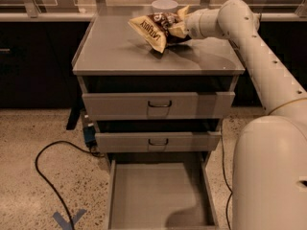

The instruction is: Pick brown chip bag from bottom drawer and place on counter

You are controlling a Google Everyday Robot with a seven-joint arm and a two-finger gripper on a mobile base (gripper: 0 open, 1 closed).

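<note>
The brown chip bag [154, 29], dark brown with cream-yellow ends, hangs tilted over the back middle of the grey counter [115, 49]. Its lower corner touches or nearly touches the top. My gripper [181, 27] reaches in from the right and is opening at the bag's right end, with its fingers mostly hidden by the bag. The bottom drawer [158, 195] is pulled open below and shows only its bare floor.
A white round container [164, 5] stands at the counter's back edge just behind the bag. Two grey drawer fronts [158, 104] are shut above the open drawer. A black cable [43, 171] and a blue tape mark [67, 219] lie on the floor at left. My base [273, 176] fills the right.
</note>
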